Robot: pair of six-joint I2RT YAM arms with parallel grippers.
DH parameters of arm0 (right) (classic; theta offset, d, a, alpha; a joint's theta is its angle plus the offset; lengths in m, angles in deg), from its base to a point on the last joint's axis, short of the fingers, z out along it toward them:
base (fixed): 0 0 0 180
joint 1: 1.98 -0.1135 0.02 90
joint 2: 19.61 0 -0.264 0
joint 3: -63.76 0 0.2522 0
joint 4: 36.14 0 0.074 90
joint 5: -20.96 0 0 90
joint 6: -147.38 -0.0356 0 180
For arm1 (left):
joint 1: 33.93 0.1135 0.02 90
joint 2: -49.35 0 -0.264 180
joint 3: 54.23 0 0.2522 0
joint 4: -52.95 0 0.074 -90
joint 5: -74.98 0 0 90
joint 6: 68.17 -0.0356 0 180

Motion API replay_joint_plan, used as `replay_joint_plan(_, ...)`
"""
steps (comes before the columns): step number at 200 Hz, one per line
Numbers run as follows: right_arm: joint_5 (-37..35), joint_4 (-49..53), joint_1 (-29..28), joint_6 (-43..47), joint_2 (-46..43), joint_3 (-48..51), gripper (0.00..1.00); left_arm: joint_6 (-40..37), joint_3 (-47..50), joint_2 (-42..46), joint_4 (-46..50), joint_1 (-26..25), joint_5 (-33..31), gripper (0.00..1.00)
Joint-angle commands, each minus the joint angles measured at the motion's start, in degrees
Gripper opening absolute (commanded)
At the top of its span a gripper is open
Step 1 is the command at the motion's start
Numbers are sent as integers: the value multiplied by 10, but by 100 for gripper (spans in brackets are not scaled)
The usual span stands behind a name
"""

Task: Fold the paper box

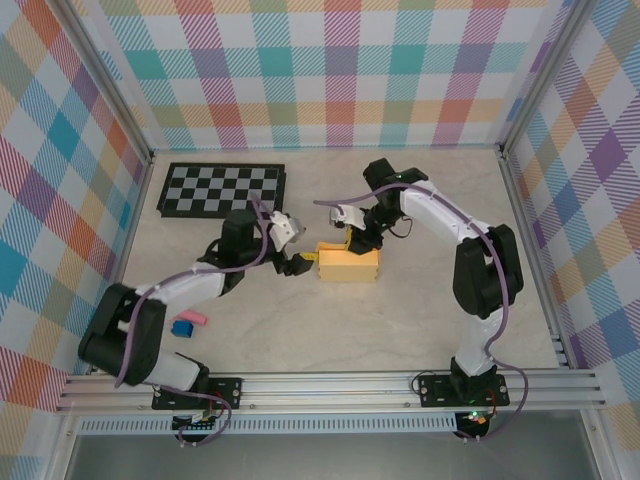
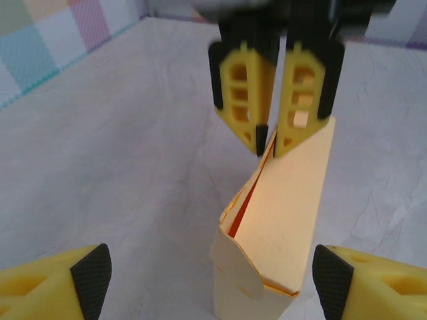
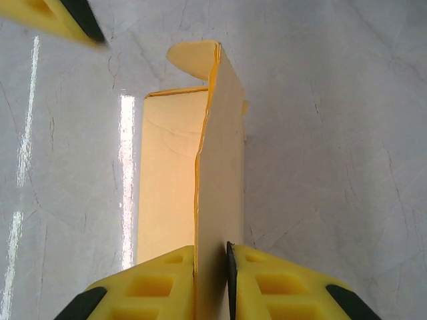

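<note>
Two grippers at one yellow-orange paper box, mid-table, seen from above. Left gripper just beside the box's left end; right gripper down on its far edge. Black-and-white checkerboard panel flat at the far left of the marbled table, well apart from the box. Small pink piece and blue piece just beside each other near the left arm's base.

From the left wrist: left gripper spread wide, black-padded fingertips at the two lower corners. Paper box standing between them with bare table on both sides, so released, gripping nothing. Near end of the box open, a rounded tab at its left. Right gripper pointing down from above, tips pinched on the top edge of an upright panel.

From the right wrist: right gripper clenched on that thin upright panel of the paper box, card edge-on between the two yellow fingers. Box lying lengthwise away from the camera, top open, rounded tab at the far end. One of the left gripper's fingers at the upper left corner, clear of the card.
</note>
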Motion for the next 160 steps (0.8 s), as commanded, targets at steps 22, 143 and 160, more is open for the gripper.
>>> replay_joint_plan(22, 11, 26, 8, -10, 10, -12, 19, 261, 11, 55, 12, -4, -60, 80)
replay_joint_plan(143, 38, -18, 13, -13, -38, -5, 61, 583, -52, -30, 144, -10, -206, 68)
replay_joint_plan(160, 32, -20, 4, 0, -52, -2, 67, 583, -79, -59, 166, -3, -214, 69)
